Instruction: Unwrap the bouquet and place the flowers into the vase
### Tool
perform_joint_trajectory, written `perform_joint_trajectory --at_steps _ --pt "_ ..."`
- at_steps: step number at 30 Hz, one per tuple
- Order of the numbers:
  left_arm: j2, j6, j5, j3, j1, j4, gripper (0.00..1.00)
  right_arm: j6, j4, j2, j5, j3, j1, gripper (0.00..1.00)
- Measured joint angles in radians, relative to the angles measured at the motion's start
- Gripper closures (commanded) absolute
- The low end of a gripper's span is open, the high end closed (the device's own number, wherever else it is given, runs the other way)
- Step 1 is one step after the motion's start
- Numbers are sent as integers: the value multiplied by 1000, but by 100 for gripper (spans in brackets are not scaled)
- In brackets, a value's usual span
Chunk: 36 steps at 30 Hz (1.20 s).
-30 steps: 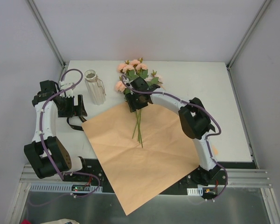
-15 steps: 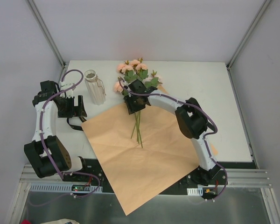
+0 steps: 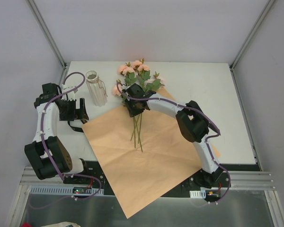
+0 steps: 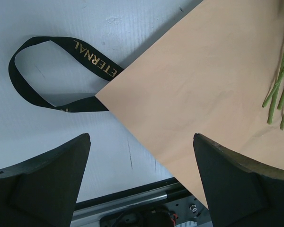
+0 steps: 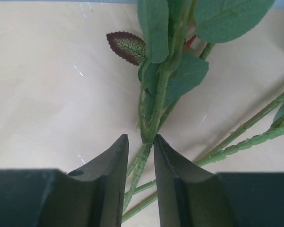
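A white table [image 3: 203, 85] between grey walls. The paper [image 3: 132, 161] lies spread flat on it, tan side up, and the black ribbon [image 4: 87, 51] is off, looped on the table just past the paper's left corner. So the unwrapping looks done to me, and picking up the flowers [image 3: 135, 71] is the step in hand.

The flowers lie loose, blooms at the paper's far edge and stems [image 3: 137, 135] trailing back over it. The right gripper [image 3: 135, 109] is down on the stems just below the leaves. Its fingers [image 5: 109, 165] are pinched to a narrow gap with a stem or two between them, not yet clamped, while other stems run outside the grip. The left gripper [image 4: 141, 137] hangs spread wide and empty over the paper's corner.

The vase [image 3: 96, 88] stands upright, well left of the blooms. Next, I'd say, comes a lift, a swing left, and tipping the stems down into that small mouth. Loose stems may be left behind.
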<state>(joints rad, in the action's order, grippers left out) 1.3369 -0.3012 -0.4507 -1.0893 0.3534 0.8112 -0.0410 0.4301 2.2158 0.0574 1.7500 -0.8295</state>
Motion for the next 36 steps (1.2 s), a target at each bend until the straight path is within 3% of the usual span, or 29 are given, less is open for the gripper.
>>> perform_joint_trajectory --at_steps 4,7,16,26,31,36 --pt "2 0 0 6 0 1 10 1 1 0 -24 0 -1 93" --pt "2 -1 6 7 0 0 11 3 1 0 -31 0 0 99" --pt "2 -2 10 10 0 -1 11 7 -6 -24 -42 -12 0 99" --pt "2 -4 10 13 0 -1 11 16 -49 -292 -53 -55 0 99" --pt "2 -4 10 14 1 -1 11 35 -174 -398 -42 -62 0 99" --pt "4 -1 0 14 12 -1 10 31 -552 -436 21 -110 2 99"
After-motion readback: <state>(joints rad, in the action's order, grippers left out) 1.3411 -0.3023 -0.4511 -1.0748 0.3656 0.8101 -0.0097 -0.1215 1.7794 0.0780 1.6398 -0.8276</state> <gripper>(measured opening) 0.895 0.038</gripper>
